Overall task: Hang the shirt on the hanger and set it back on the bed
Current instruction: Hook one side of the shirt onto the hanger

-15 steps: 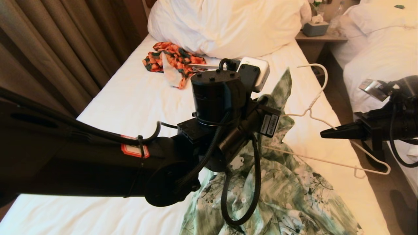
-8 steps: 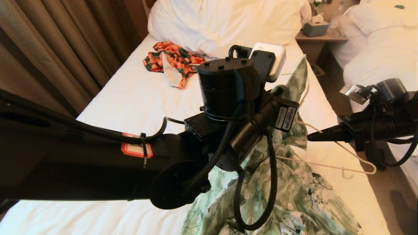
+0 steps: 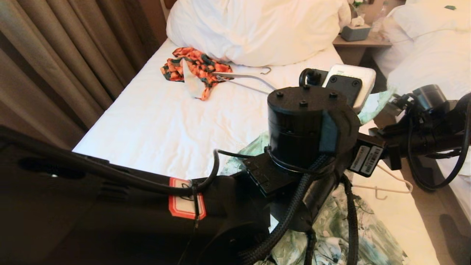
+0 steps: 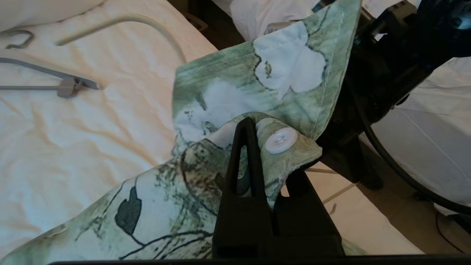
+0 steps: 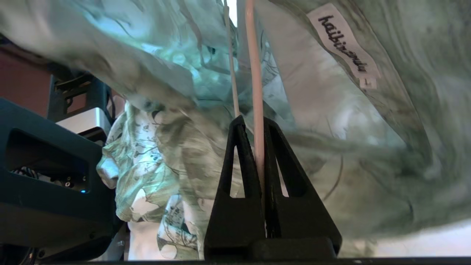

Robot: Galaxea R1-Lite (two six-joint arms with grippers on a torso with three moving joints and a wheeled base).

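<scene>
Both arms up over the bed's right edge, shirt and hanger meeting mid-air.

Left gripper point(image 4: 257, 147) pinches a folded edge of the shirt point(image 4: 235, 99) by a white button point(image 4: 281, 140); soft green-white printed cotton, stitched hem, lifted off the bed point(image 3: 165, 121) with its lower part trailing on the wrinkled white sheet. Right gripper point(image 5: 254, 129) is clamped on the hanger point(image 5: 254, 73), a thin cream wire rod running up inside the fabric next to the neck label point(image 5: 344, 40); one notched end pokes out over the sheet in the head view. Versus 0.5 s ago: left arm has swung right and nearer the camera, uncovering the grey hanger point(image 3: 243, 78) beside the orange garment point(image 3: 195, 68); more of the cream hanger is now hidden.
</scene>
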